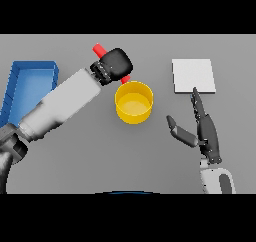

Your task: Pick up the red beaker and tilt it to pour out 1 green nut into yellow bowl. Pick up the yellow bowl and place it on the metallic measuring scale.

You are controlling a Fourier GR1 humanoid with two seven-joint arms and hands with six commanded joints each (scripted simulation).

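On the grey counter we list: a yellow bowl near the centre; a red beaker, tilted, clasped by the left robot hand with fingers curled round it, its lower end just above the bowl's rim; a metallic measuring scale to the bowl's right; a blue bin at far left. The right robot hand rests near the scale, fingers straight and spread.

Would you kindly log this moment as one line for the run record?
left hand: shut on red beaker, tilted over yellow bowl | right hand: open, idle | scale: bare
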